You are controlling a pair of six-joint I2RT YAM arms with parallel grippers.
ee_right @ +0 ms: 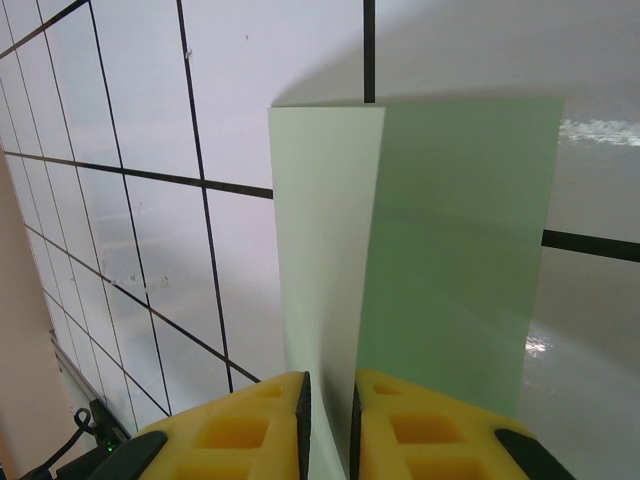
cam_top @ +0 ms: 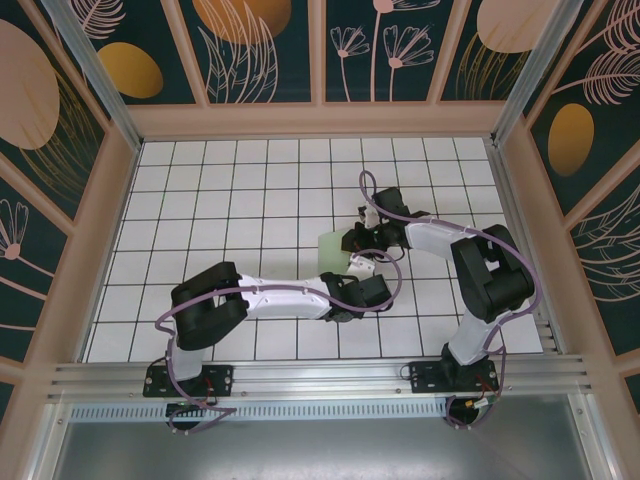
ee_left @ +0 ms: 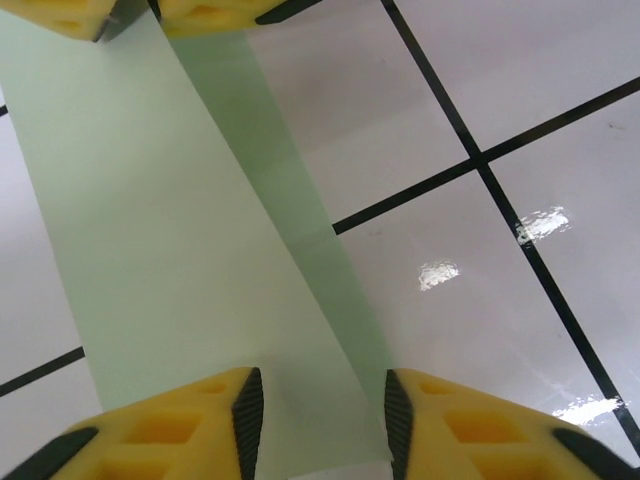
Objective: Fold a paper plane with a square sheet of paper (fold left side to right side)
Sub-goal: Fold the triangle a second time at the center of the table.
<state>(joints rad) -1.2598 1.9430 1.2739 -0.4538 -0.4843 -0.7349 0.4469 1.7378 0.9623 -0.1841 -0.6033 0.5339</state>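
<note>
Pinching one edge of the square sheet of paper (ee_right: 440, 250), the right claw (ee_right: 330, 425) anchors it near the middle of the surface (cam_top: 250, 190); the left claw (ee_left: 322, 420) straddles the opposite end, jaws apart, apparently positioned to steady the fold.

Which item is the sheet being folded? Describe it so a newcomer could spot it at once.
On the white grid table, look just right of centre. The square sheet of paper sits there, partly folded, pinched in the right gripper. It is the only pale mint-green thing among black-lined white tiles.
</note>
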